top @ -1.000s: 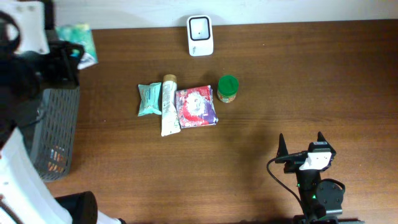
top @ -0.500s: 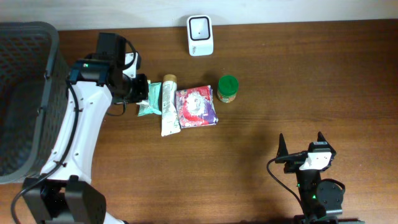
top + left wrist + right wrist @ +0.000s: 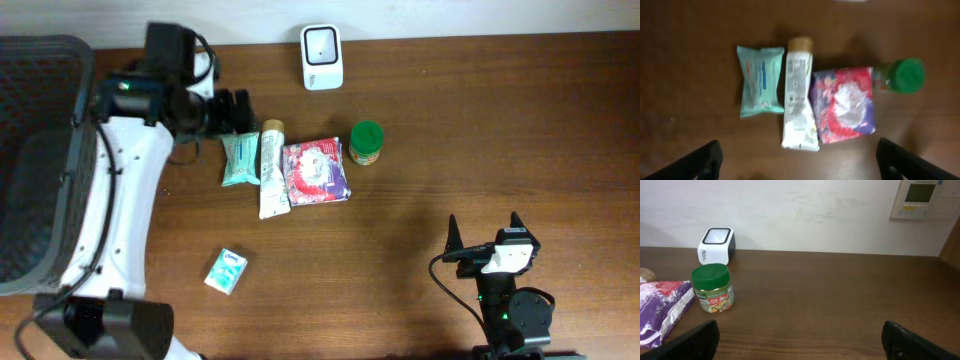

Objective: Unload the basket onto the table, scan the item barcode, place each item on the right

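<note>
Hovering just beyond wipes pack (image 3: 240, 160), toward table (image 3: 450, 110) far edge, left gripper (image 3: 232, 110) gaping, empty; right gripper (image 3: 484, 226) likewise.

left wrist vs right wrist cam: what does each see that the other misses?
Left wrist only: teal pack and the body of the tube. Right wrist only: the scanner in full, plus a wall panel. Both: jar and floral pack, the latter cut off at the right wrist's left edge.
</note>
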`<action>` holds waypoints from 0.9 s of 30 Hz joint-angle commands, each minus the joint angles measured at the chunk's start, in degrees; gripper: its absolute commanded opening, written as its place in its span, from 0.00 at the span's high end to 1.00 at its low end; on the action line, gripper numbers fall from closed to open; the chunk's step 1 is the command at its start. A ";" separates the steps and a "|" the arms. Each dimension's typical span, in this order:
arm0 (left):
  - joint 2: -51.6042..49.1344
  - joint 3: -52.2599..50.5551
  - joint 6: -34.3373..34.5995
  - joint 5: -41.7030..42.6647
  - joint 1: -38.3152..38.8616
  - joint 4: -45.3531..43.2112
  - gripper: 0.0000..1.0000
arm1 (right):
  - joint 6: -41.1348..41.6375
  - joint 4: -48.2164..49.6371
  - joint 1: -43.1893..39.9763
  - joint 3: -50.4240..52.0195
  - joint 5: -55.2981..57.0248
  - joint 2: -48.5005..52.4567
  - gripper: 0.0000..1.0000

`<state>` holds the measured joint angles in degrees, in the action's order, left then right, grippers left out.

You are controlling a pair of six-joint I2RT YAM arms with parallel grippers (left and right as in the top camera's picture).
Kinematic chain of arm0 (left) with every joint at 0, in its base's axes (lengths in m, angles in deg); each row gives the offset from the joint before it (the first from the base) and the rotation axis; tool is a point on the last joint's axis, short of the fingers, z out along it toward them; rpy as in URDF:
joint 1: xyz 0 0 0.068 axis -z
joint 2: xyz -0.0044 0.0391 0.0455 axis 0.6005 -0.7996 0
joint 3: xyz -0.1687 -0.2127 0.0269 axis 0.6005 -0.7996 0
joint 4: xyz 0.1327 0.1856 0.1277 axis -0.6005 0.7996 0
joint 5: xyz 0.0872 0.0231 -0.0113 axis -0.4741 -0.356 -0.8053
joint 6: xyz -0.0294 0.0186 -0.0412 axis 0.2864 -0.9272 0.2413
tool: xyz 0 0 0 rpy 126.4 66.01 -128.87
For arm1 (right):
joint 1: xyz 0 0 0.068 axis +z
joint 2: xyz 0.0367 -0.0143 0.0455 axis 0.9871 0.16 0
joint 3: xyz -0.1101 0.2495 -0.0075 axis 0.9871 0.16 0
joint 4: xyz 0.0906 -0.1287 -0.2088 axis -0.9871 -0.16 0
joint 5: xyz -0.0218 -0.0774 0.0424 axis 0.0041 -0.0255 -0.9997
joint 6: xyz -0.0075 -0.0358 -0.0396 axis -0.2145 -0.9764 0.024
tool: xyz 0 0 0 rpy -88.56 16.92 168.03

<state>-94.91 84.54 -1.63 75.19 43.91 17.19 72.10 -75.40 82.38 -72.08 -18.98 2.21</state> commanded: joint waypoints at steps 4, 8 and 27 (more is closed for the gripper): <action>1.16 5.29 -7.56 -5.22 -0.02 18.78 0.09 | 0.31 -0.17 -0.26 0.50 0.66 -0.37 0.02; 1.18 5.29 -7.96 -6.08 -0.02 26.38 0.02 | 0.31 -0.17 -0.26 0.50 0.66 -0.37 0.01; 14.60 -47.76 9.29 -12.09 18.03 0.24 0.10 | 0.31 -0.17 -0.26 0.50 0.66 -0.37 0.01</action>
<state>-80.60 41.33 4.82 65.36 60.94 20.27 72.10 -75.40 82.38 -72.10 -19.02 2.26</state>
